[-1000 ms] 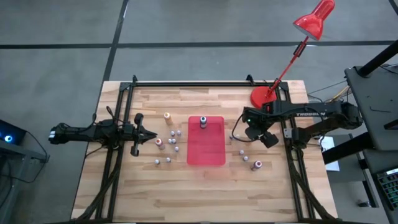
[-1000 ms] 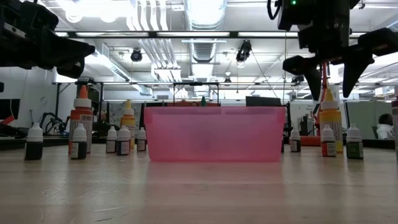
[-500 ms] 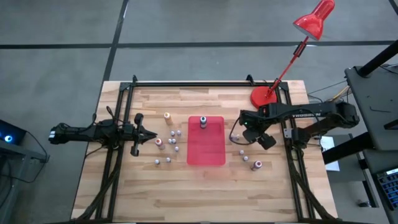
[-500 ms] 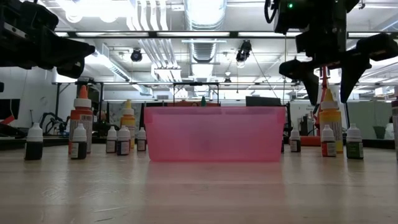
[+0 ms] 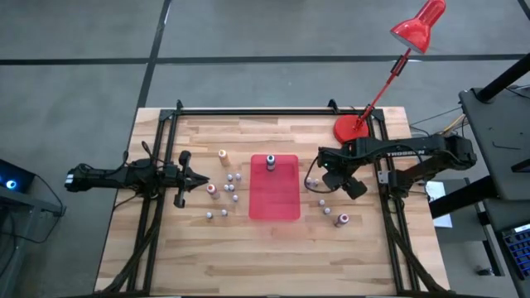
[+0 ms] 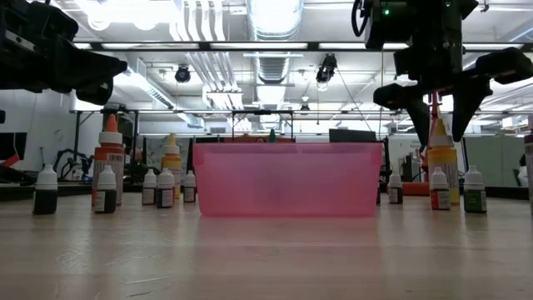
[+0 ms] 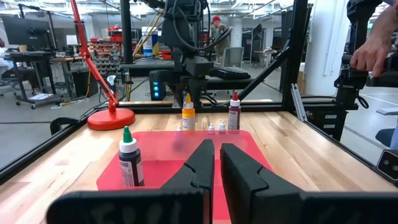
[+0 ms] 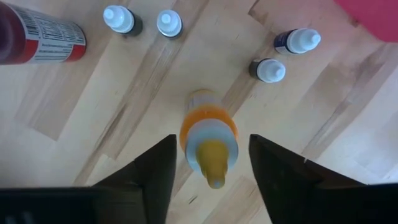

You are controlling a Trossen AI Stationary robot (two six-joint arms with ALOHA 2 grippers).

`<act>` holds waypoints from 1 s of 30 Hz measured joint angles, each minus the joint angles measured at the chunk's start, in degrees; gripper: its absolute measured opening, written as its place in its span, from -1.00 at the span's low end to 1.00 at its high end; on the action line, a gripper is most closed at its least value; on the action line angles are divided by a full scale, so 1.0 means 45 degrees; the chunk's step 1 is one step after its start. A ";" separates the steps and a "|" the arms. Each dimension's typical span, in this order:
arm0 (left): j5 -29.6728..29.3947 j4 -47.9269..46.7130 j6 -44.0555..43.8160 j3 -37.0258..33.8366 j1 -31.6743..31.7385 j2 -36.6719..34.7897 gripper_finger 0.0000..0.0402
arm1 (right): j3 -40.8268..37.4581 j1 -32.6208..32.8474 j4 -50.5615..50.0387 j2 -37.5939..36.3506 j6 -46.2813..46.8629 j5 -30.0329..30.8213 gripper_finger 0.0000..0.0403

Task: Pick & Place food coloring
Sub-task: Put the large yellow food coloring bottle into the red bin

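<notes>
Several small food coloring bottles stand upright on the wooden table on both sides of the flat red tray [image 5: 273, 199]. One green-capped bottle [image 7: 127, 165] stands in the tray's far end. My right gripper [image 8: 211, 142] points down, open, over the group right of the tray. Its fingers stand on either side of the top of an orange bottle with a yellow cap [image 8: 208, 140], also seen in the low view [image 6: 441, 162]; a gap shows on each side. My left gripper [image 5: 195, 176] waits shut and level, left of the tray.
Near the orange bottle stand small white-capped bottles [image 8: 270, 70] and a large dark red one [image 8: 40, 40]. The left group [image 5: 228, 186] lies between my left gripper and the tray. A red lamp's base [image 5: 352, 128] stands at the far right. A person's hand [image 7: 373, 50] shows beyond the table.
My right gripper's fingers have drawn a little closer together around the orange bottle's top, and it stays open. The bottles have not moved.
</notes>
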 joint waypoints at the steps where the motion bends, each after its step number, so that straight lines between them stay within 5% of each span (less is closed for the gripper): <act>1: -0.0003 0.0000 -0.0004 0.0000 -0.0001 0.0000 -0.99 | 0.0000 0.0000 -0.0010 0.0000 0.0000 0.0000 -0.16; 9: -0.0003 0.0000 -0.0001 0.0000 -0.0003 -0.0002 -0.99 | -0.0005 0.0000 -0.0019 -0.0019 -0.0005 -0.0009 -0.51; 18: -0.0003 0.0000 0.0001 0.0000 -0.0003 -0.0005 -0.99 | 0.0196 0.0000 -0.0353 -0.0024 0.0000 0.0024 -0.48; 30: -0.0001 0.0000 -0.0001 0.0000 -0.0001 -0.0005 -0.99 | 0.3672 -0.0020 -0.2439 -0.0001 0.0404 0.1017 -0.50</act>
